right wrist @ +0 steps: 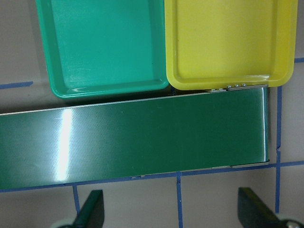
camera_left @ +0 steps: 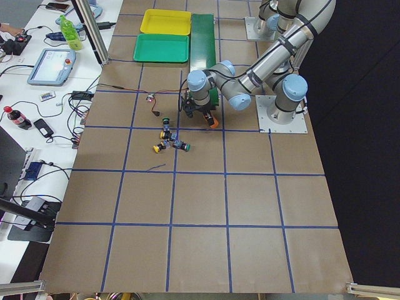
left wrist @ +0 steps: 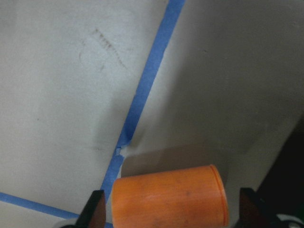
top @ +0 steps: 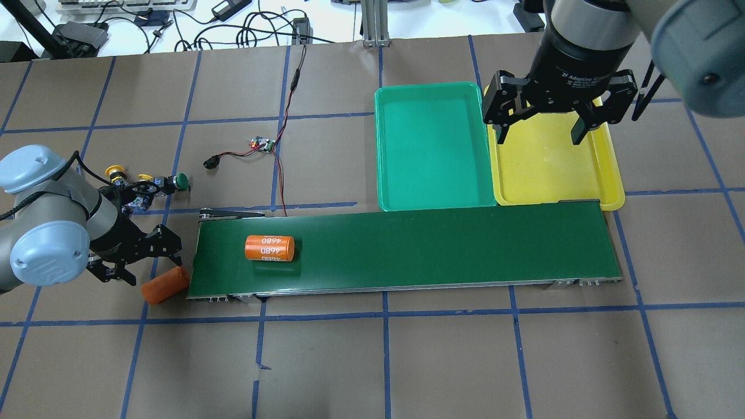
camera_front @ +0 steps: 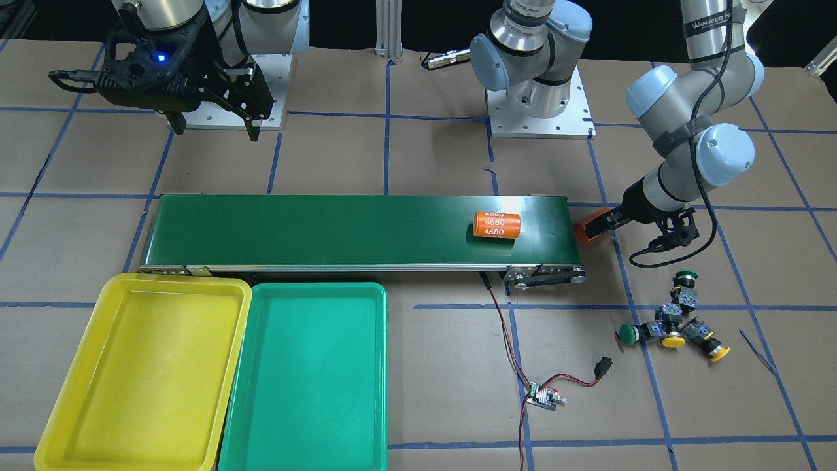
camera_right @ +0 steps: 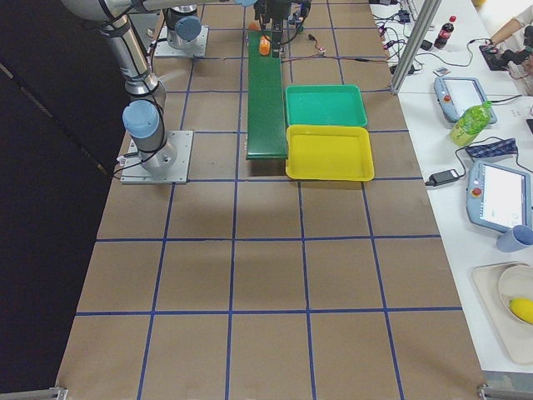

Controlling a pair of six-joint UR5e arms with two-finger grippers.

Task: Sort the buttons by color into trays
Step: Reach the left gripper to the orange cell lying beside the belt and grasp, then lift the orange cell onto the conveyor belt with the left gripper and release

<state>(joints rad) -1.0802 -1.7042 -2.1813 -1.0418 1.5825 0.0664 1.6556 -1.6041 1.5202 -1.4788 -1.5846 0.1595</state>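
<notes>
The buttons lie in a loose cluster on the brown table off the conveyor's end: green caps [camera_front: 629,334] [camera_front: 686,275] and yellow caps [camera_front: 672,341] [camera_front: 719,354], also seen in the overhead view [top: 181,181]. Neither gripper touches them. The yellow tray [camera_front: 140,373] and the green tray [camera_front: 307,379] sit side by side against the belt, both with nothing in them. My left gripper [left wrist: 172,209] is open, low over the table, with an orange cylinder [top: 165,285] lying between its fingers. My right gripper [top: 544,131] hangs open above the yellow tray [top: 553,169] and the belt's end.
A long dark-green conveyor belt [camera_front: 327,229] carries a second orange cylinder marked 4680 [camera_front: 497,224]. A small circuit board [camera_front: 544,396] with red-black wires lies in front of the belt. The arm bases [camera_front: 539,111] stand behind it.
</notes>
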